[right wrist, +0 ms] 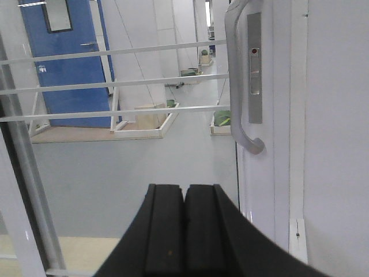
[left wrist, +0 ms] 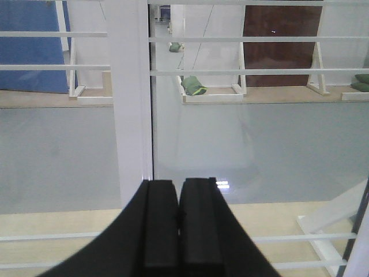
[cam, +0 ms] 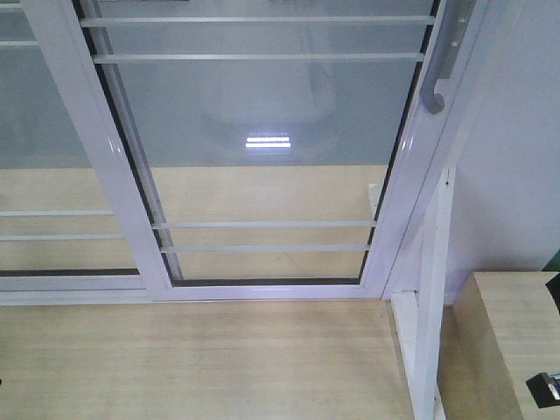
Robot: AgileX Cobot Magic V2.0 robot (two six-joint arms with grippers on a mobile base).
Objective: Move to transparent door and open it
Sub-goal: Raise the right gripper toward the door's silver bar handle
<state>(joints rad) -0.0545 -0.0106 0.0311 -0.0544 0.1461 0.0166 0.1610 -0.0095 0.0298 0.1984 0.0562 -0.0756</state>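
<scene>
The transparent door point(cam: 262, 131) is a clear-glass panel in a white frame with thin horizontal bars, right in front of me. Its curved grey handle point(cam: 444, 61) sits on the right stile. In the right wrist view the handle point(right wrist: 237, 86) and small lock plate point(right wrist: 254, 69) are up and to the right of my right gripper point(right wrist: 184, 187), which is shut and empty, short of the handle. My left gripper point(left wrist: 177, 183) is shut and empty, facing the door's white left stile point(left wrist: 134, 98).
A similar barred glass panel without a handle point(cam: 44, 131) stands to the left. A white wall point(cam: 516, 157) and white post point(cam: 433, 289) are at the right, with a wooden ledge point(cam: 507, 341) below. A wooden floor point(cam: 192, 359) lies before the door.
</scene>
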